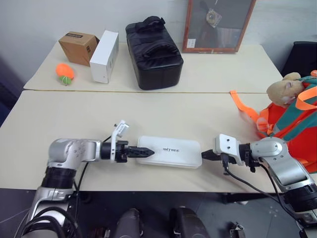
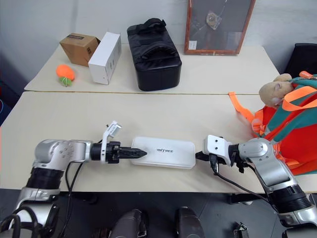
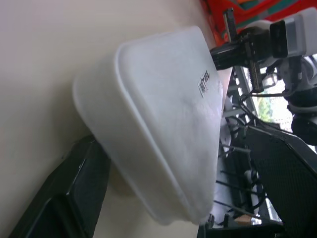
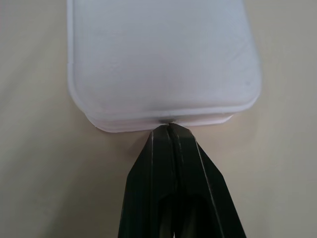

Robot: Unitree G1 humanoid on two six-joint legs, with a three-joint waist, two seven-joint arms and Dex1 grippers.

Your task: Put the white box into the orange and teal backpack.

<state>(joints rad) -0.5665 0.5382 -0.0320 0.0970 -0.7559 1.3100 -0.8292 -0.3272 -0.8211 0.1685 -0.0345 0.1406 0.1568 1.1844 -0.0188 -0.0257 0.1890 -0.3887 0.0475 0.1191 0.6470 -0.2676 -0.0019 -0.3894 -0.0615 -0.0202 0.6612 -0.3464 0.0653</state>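
White box (image 1: 169, 151), flat and wide with rounded corners, is seen lying on the near table (image 1: 99, 114) between the two grippers. The left gripper (image 1: 141, 152) is set at one short end with its fingers spread, one finger (image 3: 59, 198) below the box edge and the tip of the other reaching over the lid. The right gripper (image 2: 200, 155) is pressed shut, its tips touching the seam of the opposite short end, with nothing held. The backpack (image 1: 297, 129) is found beyond the right gripper, just past the arm, slumped at the table's end with a plush toy (image 1: 283, 90) on top.

The box is judged stiff, smooth and probably light; its glossy shell may slide under a shallow pinch. A hold across the thin edge at a short end, fingers above and below, is judged soundest, with the far end steadied by the closed right tips.
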